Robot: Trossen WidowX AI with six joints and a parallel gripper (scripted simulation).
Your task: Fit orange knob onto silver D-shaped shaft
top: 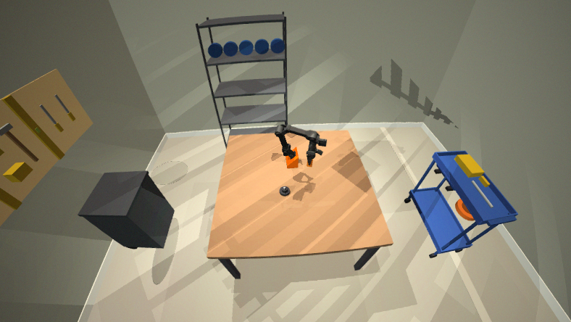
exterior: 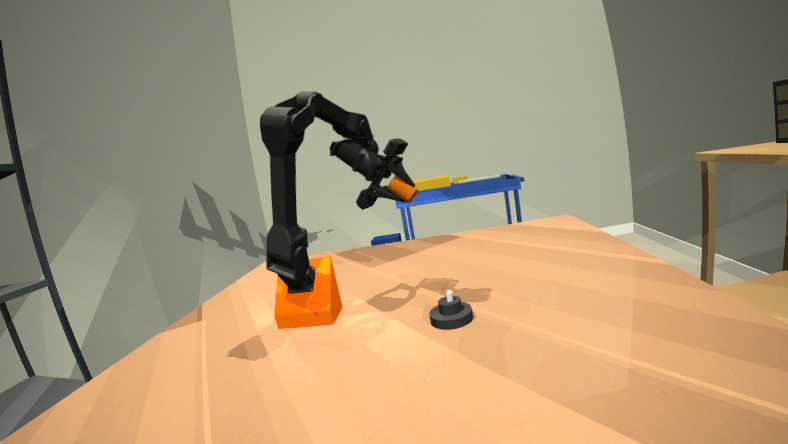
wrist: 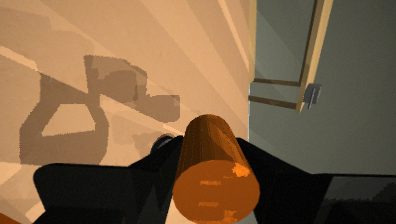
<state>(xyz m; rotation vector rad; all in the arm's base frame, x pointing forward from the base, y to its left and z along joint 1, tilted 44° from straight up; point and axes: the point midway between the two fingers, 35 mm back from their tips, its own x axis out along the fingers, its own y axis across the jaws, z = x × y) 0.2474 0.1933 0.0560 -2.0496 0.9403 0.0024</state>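
Note:
The orange knob (top: 309, 164) (exterior: 403, 189) (wrist: 216, 187) is a cylinder. My gripper (top: 309, 162) (exterior: 400, 188) (wrist: 208, 141) is shut on it and holds it in the air, tilted in the exterior view, with its far end pointing down and right. The knob's hole cannot be made out. The black round pedestal (top: 284, 193) (exterior: 451, 317) stands on the table, below and to the right of the knob in the exterior view. Its silver shaft (exterior: 449, 296) stands upright and bare. The shaft's flat side cannot be made out. In the wrist view a dark edge of the pedestal (wrist: 161, 143) shows beside the left finger.
The arm's orange base (top: 292, 161) (exterior: 306, 309) stands on the wooden table (top: 255, 231) (exterior: 496, 386), behind the pedestal in the top view. A blue cart (top: 441, 223) (exterior: 468, 191), a shelf rack (top: 251, 88) and a dark cabinet (top: 115, 196) stand away from the table.

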